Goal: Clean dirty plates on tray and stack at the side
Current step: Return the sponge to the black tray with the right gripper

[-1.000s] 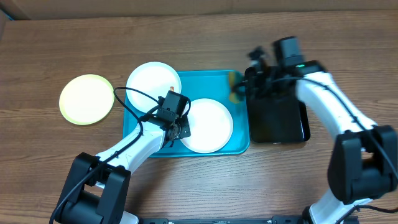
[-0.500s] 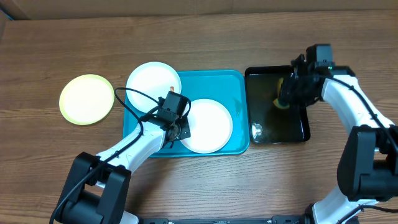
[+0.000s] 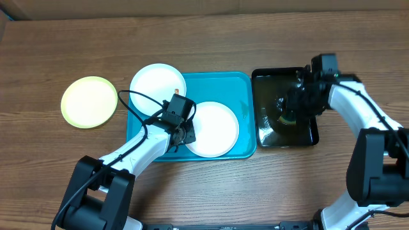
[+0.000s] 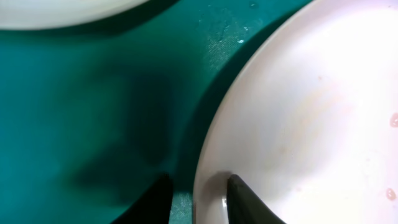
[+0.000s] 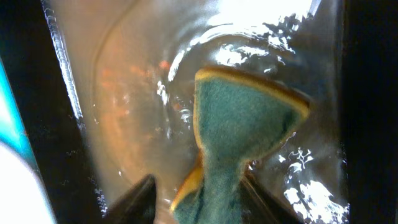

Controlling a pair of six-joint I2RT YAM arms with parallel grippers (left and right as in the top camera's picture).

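R gripper (image 5: pixel 202 200) letting go of sponge (image 5: pixel 242 118) in black tray (image 3: pixel 265 78) R of tray (image 3: pixel 223 80): leave it there, draw gripper away; L gripper (image 4: pixel 196 200) astride plate (image 4: pixel 305 124) rim, clamp unclear

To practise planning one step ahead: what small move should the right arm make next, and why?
Probably leave the sponge in the black tray and draw the open gripper away. The right gripper is letting go of the sponge, which sits in water, and the left gripper pinches a white plate's rim.
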